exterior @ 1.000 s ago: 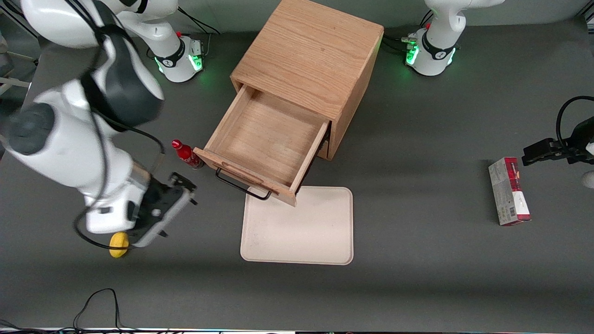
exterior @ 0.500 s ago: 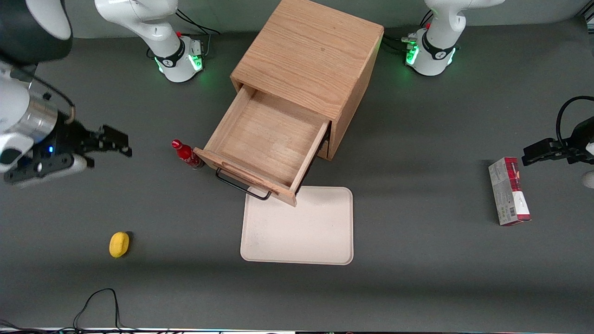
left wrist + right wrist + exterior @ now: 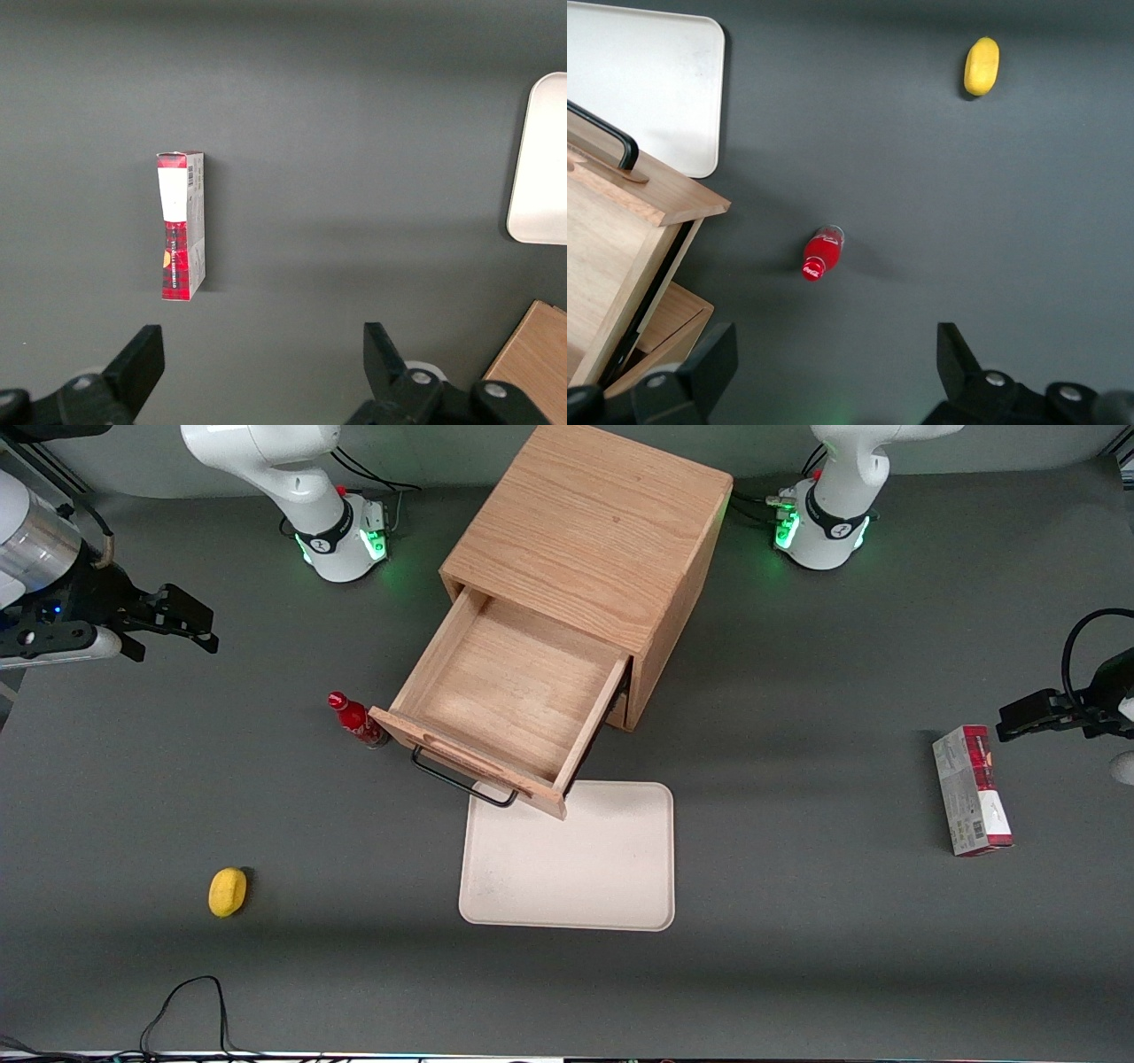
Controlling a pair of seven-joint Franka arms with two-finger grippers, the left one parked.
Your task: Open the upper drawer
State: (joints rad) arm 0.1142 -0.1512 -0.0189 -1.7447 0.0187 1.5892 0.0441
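On dark grey table [image 3: 797, 974], upper drawer [image 3: 509, 691] pulled out; gripper [image 3: 182, 620] w/ fingers apart, holding nothing, near working arm's end.

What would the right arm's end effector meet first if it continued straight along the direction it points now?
Probably only bare table. The open end effector points down from well above it, toward the working arm's end. The red bottle stands nearest that line, though depth is uncertain.

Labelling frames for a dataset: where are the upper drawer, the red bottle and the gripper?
upper drawer [image 3: 518, 682], front view, on its bare floor.
red bottle [image 3: 818, 257], right wrist view, on its body.
gripper [image 3: 173, 620], front view, between its open jaws, toward the working arm's end.
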